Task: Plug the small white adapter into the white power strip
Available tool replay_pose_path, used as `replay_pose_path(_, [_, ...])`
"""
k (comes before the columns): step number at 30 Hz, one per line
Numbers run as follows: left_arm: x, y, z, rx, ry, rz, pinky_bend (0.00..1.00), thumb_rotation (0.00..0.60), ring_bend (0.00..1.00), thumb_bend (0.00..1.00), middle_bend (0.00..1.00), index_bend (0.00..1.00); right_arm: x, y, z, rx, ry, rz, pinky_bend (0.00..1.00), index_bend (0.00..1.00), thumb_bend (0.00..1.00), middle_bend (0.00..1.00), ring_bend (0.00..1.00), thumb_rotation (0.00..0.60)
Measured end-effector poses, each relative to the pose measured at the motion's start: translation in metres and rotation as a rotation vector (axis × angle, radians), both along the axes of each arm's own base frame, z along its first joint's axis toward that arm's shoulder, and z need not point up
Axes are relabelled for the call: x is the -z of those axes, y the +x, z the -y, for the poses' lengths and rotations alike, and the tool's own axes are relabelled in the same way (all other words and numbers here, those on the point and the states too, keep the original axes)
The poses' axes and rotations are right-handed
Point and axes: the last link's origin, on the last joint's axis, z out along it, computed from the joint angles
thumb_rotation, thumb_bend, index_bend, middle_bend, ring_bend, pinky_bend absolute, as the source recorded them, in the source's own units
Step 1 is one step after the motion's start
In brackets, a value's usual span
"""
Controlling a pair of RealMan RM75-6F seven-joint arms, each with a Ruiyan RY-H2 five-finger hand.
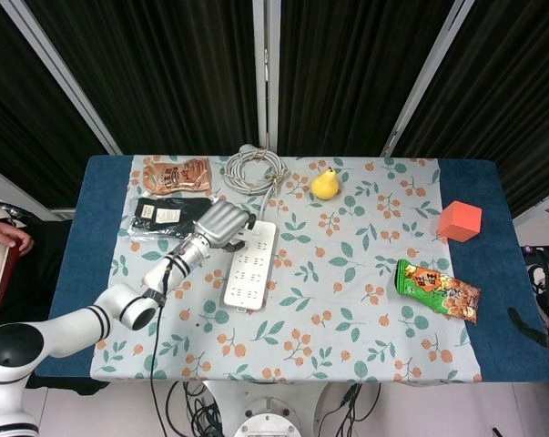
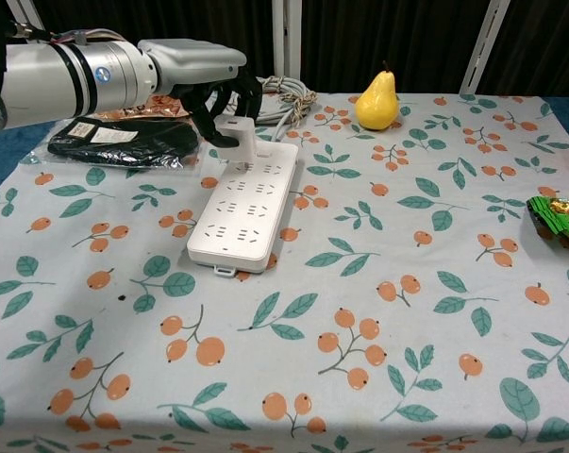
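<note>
The white power strip [image 2: 245, 206] lies lengthwise left of the table's middle, also seen from above as the power strip [image 1: 249, 265]. The small white adapter [image 2: 239, 138] is upright over the strip's far end, its base just above the strip's top face; its prongs show beneath it. My left hand [image 2: 211, 87] reaches in from the left and grips the adapter with its dark fingers curled round it. In the head view my left hand [image 1: 221, 223] covers the adapter. Only a dark, unclear sliver of my right hand [image 1: 522, 325] shows at the table's right edge.
The strip's coiled cable [image 1: 253, 169] lies behind it. A black packet [image 2: 124, 140] and a brown snack bag [image 1: 176, 175] sit at the far left. A yellow pear [image 2: 376, 100], an orange cube [image 1: 460, 220] and a green snack bag [image 1: 437, 289] lie to the right.
</note>
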Motion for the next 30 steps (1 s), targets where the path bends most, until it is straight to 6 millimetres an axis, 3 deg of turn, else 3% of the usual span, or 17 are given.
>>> replay_pose_path(14, [0.005, -0.001, -0.001, -0.005, -0.007, -0.013, 0.69, 0.600, 0.58, 0.49, 0.70, 0.66, -0.001, -0.001, 0.000, 0.004, -0.002, -0.001, 0.00, 0.00, 0.12, 0.08, 0.00, 0.600])
replay_pose_path(30, [0.017, 0.000, -0.003, -0.009, -0.015, -0.049, 0.69, 0.600, 0.62, 0.51, 0.77, 0.72, -0.002, -0.003, -0.003, 0.006, -0.013, 0.003, 0.00, 0.00, 0.12, 0.08, 0.00, 0.600])
